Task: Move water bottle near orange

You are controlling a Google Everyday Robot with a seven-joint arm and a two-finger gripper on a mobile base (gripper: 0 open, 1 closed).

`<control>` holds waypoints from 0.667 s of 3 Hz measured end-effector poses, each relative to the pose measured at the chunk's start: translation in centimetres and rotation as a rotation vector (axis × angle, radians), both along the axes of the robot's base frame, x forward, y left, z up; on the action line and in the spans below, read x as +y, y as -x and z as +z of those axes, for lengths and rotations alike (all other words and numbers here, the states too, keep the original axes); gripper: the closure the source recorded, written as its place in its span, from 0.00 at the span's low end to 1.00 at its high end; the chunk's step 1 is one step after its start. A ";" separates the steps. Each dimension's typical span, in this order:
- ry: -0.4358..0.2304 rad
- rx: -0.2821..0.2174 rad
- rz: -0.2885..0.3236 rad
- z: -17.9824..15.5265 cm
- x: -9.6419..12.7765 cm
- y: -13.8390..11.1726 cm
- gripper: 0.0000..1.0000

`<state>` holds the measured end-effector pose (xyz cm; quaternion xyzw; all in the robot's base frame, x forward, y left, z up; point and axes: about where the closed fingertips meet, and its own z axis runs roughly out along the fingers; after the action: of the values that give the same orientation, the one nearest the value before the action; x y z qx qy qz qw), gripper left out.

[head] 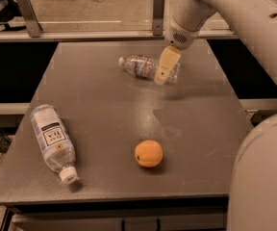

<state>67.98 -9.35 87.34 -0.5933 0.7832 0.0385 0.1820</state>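
The water bottle (141,67) lies on its side at the back of the grey table (105,119), cap pointing left, with a narrow red-and-blue label. My gripper (163,70) hangs from the white arm right over the bottle's right end, its tan fingers (166,64) pointing down in front of it. The orange (148,153) sits near the table's front, well short of the bottle.
A fatter clear bottle with a large white label (52,141) lies at the front left, cap toward the front edge. A rail with metal posts (158,6) runs behind the table. My arm's white body (263,172) fills the right side.
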 end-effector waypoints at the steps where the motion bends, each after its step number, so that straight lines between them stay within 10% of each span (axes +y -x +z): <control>1: 0.000 0.001 0.001 -0.2 0.1 -0.1 0.18; 2: 0.000 0.004 0.002 -0.5 0.2 -0.1 0.42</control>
<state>68.12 -9.16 86.86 -0.5941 0.7828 0.0400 0.1805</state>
